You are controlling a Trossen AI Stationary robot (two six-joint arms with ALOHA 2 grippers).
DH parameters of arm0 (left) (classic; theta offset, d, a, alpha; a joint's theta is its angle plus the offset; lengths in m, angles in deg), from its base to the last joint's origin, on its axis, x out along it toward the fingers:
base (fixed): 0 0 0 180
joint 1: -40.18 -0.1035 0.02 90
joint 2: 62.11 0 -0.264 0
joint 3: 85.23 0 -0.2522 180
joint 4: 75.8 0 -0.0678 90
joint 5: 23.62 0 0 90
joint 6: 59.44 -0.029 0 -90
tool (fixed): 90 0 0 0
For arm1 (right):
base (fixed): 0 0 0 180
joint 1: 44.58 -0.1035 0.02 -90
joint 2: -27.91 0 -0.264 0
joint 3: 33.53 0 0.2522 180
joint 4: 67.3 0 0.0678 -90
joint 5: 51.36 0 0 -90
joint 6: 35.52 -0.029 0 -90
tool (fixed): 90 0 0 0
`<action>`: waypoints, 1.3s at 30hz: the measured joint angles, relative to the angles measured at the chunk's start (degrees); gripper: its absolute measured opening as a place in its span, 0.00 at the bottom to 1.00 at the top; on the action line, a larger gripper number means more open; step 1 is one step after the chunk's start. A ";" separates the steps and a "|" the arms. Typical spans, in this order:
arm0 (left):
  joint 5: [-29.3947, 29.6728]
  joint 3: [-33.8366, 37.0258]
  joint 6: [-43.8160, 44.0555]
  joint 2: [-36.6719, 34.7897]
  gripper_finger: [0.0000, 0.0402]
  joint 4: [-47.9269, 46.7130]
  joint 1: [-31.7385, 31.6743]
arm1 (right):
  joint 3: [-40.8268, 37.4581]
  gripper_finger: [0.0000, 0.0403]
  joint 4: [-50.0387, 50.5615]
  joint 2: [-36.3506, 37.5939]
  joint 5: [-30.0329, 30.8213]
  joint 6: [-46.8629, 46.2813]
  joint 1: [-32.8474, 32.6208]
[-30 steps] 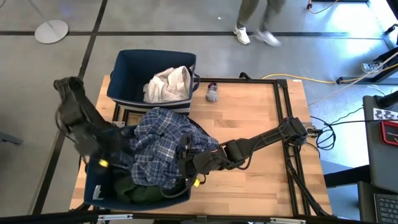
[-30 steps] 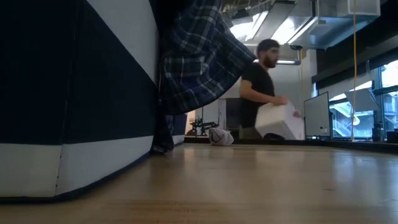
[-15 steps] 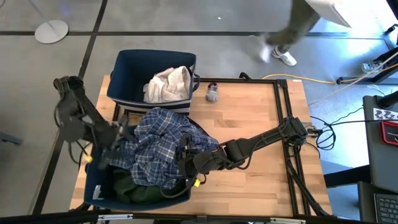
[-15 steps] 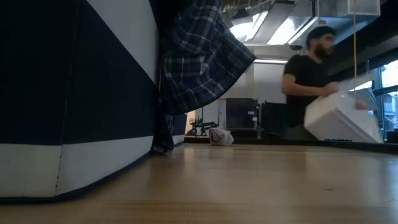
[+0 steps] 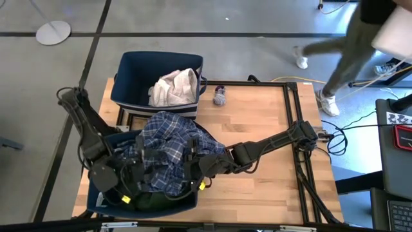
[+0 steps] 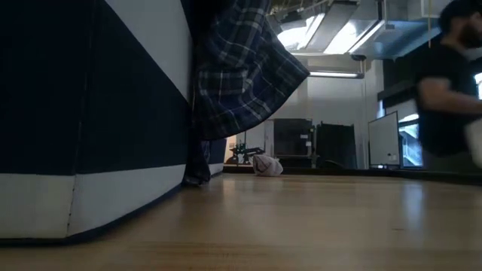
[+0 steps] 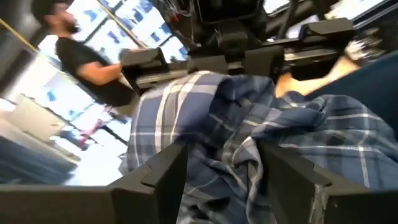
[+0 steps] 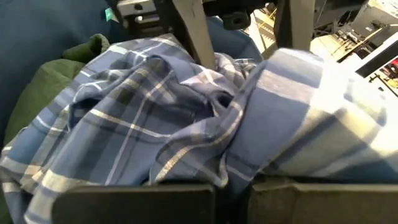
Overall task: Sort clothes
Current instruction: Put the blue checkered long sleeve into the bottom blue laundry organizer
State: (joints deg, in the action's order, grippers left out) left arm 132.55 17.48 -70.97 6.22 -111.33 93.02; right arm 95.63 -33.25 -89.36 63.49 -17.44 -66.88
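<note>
Blue plaid cloth, a shirt [image 5: 168, 154], is draped over the rim of the nearer navy bin [image 5: 106, 196] and fills most of its opening. The right gripper [image 5: 193, 169] is clenched on the shirt's edge at the side of the bin facing the bare table [image 5: 270, 129]; in the right wrist view the fabric [image 8: 186, 112] is bunched directly against its closed fingers [image 8: 134, 202]. The left gripper [image 5: 132, 177] is lowered onto the opposite side of the same shirt, its fingers [image 7: 163, 177] spread apart with plaid cloth [image 7: 261, 130] lying between and just beyond them; no grasp is seen there. A dark green garment [image 8: 46, 81] is tucked in the bin under the shirt, beside the right gripper. Well beyond both grippers, a white garment [image 5: 174, 87] is heaped in the farther navy bin [image 5: 129, 71], and a small grey-purple sock [image 5: 220, 96] lies on the wood just beside that bin. In the low view the shirt [image 6: 241, 68] hangs down the bin wall [image 6: 90, 113], apparently down to the tabletop, though the shadow there is deep. A person [image 5: 351, 48] is seen walking past on the floor beyond the table.
</note>
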 joint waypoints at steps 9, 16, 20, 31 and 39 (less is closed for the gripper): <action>5.07 -0.02 -9.36 0.73 0.45 8.56 0.38 | 0.00 0.02 0.06 0.00 -0.01 0.07 -0.02; 6.72 -0.04 -10.12 -1.02 0.45 9.32 1.63 | 0.00 0.02 0.54 0.00 -0.04 0.09 -0.04; 3.34 -0.04 -9.77 -0.83 0.45 9.20 -0.51 | 0.00 0.02 0.39 0.00 -0.04 0.11 -0.04; -4.03 -0.07 -10.76 -0.28 0.45 8.81 -9.05 | 0.00 0.02 0.30 0.00 -3.02 0.13 -0.02; -6.08 -0.07 -10.97 -0.24 0.32 8.38 -10.69 | 0.00 0.02 -0.20 0.00 -3.63 0.13 -0.04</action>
State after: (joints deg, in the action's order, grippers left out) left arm 126.47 17.42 -81.94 5.98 -102.95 82.33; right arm 95.63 -33.45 -89.36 59.85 -17.31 -66.92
